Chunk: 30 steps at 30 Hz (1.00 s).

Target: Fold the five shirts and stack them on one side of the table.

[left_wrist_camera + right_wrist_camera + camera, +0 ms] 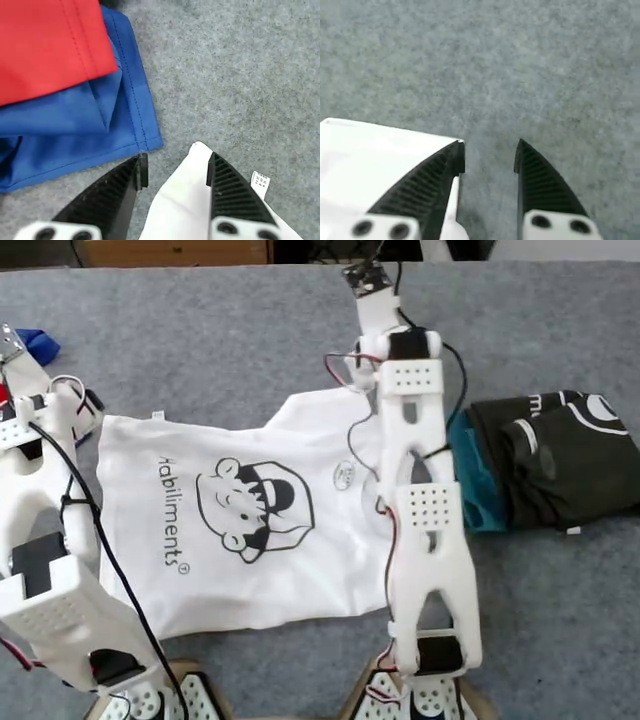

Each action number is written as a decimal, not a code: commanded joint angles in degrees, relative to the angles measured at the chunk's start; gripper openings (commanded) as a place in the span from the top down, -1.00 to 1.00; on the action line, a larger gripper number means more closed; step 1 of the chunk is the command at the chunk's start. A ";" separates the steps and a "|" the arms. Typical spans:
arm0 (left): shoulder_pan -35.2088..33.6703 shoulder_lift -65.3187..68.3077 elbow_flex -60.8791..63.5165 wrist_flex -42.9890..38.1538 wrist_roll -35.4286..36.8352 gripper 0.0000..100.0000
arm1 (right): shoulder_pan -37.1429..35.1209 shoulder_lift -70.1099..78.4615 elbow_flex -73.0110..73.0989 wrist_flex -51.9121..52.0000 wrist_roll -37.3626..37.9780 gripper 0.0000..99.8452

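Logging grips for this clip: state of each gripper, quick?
Left gripper: open, white shirt corner between its fingers.
Right gripper: open, holding nothing.

Five shirts — one white [250,530], one red [45,45], one blue [65,130], one teal [482,495], one black [570,465]; two arms [45,570] [425,500].

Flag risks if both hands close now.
Left hand straddles only a thin tip of the white shirt; it could slip out. The hem of the blue shirt lies beside one finger and might get pinched too. Right hand has its gap over bare table at the shirt's edge; may miss.
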 commanded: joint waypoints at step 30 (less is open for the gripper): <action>-0.22 -0.35 0.48 -0.44 -3.69 0.57 | -5.10 2.24 3.12 -0.88 0.26 0.71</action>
